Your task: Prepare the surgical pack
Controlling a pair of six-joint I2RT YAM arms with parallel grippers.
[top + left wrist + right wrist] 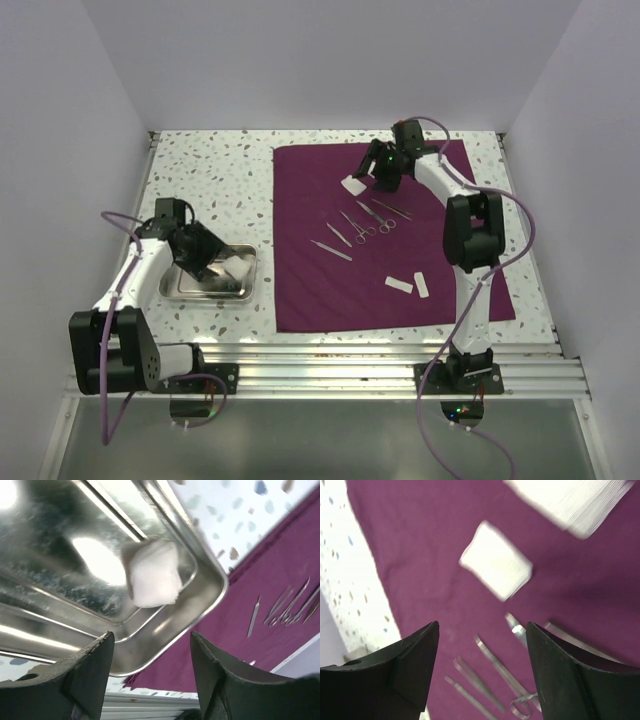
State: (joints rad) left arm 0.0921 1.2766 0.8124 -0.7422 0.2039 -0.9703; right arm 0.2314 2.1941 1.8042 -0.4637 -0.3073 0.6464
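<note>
At lower left of the overhead view, the left gripper (151, 636) gapes empty over the steel tray (50, 540), one gauze square (152, 580) inside. At upper centre, the right gripper (482, 627) hovers wide above a second gauze square (496, 567) on the purple cloth (330, 290); next, probably, lower and pinch it.

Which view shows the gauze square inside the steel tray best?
Left wrist: the gauze square lies unobstructed, slightly blurred, on the floor of the steel tray. From top external, the gauze shows just right of the left tool. Right wrist looks at the purple cloth, no tray.
</note>
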